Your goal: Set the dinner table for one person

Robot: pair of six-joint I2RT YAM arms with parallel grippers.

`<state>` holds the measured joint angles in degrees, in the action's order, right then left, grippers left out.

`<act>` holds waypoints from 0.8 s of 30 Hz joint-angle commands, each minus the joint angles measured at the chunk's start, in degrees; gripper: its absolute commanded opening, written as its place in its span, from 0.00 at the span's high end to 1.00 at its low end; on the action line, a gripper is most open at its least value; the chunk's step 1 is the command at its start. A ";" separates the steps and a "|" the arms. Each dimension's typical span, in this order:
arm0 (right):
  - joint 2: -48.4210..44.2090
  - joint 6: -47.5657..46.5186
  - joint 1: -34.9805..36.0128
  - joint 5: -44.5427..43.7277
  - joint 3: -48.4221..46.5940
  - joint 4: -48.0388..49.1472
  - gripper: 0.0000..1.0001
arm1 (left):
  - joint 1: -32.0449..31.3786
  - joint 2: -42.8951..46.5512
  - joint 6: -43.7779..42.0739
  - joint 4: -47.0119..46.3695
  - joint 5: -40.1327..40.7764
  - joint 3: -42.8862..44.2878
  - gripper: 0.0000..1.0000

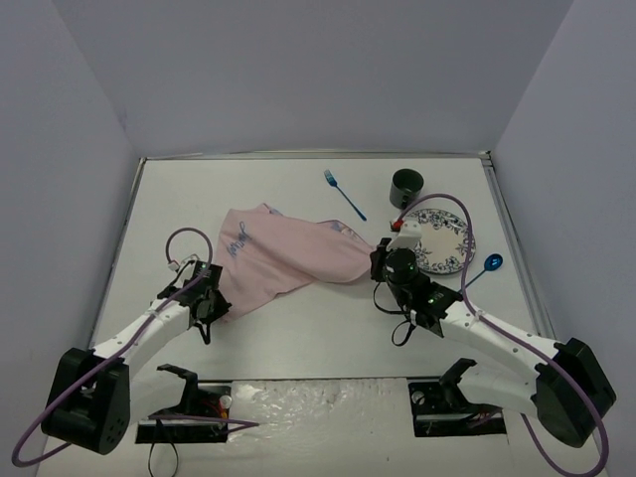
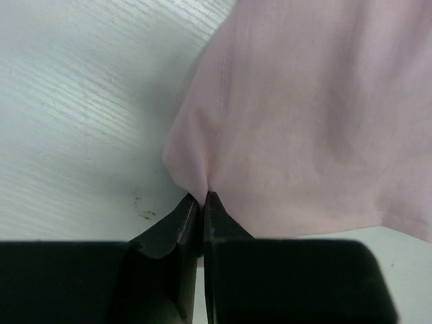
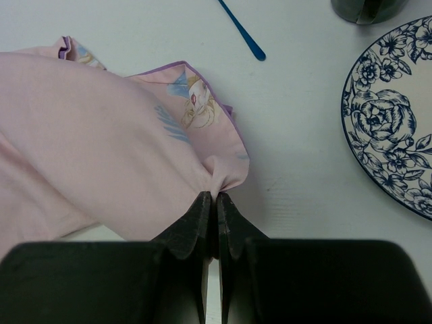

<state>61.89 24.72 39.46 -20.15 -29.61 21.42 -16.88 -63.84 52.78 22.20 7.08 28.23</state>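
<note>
The pink embroidered cloth [image 1: 283, 253] lies crumpled across the middle of the white dinner table [image 1: 298, 328]. My left gripper [image 1: 211, 310] is shut on the cloth's near-left edge [image 2: 202, 182]. My right gripper [image 1: 383, 268] is shut on the cloth's right corner [image 3: 219, 185], next to the blue floral plate [image 1: 442, 243]. The plate also shows in the right wrist view [image 3: 395, 121]. A blue fork [image 1: 344, 194], a dark green cup [image 1: 406, 186] and a blue spoon [image 1: 482, 270] lie on the table.
The cup [image 3: 368, 8] and the fork handle [image 3: 243, 34] lie beyond the right gripper. Grey walls close off the back and sides. The arm bases stand at the near edge.
</note>
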 commanded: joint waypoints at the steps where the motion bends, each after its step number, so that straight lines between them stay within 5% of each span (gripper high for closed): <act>1: -2.34 -3.46 0.00 -4.12 -6.76 -3.49 1.00 | -0.17 3.02 -4.40 10.15 2.31 12.33 1.00; 13: -6.30 -12.11 0.09 -3.78 -29.05 -16.82 1.00 | 0.44 0.62 -23.19 28.19 10.98 60.16 1.00; 24: -5.81 -13.34 0.15 0.53 -38.04 -23.85 1.00 | 3.59 -1.05 -32.10 26.21 14.17 71.52 1.00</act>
<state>55.34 13.11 39.46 -20.28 -63.90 -2.61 -14.96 -63.54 26.36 50.86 19.20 96.55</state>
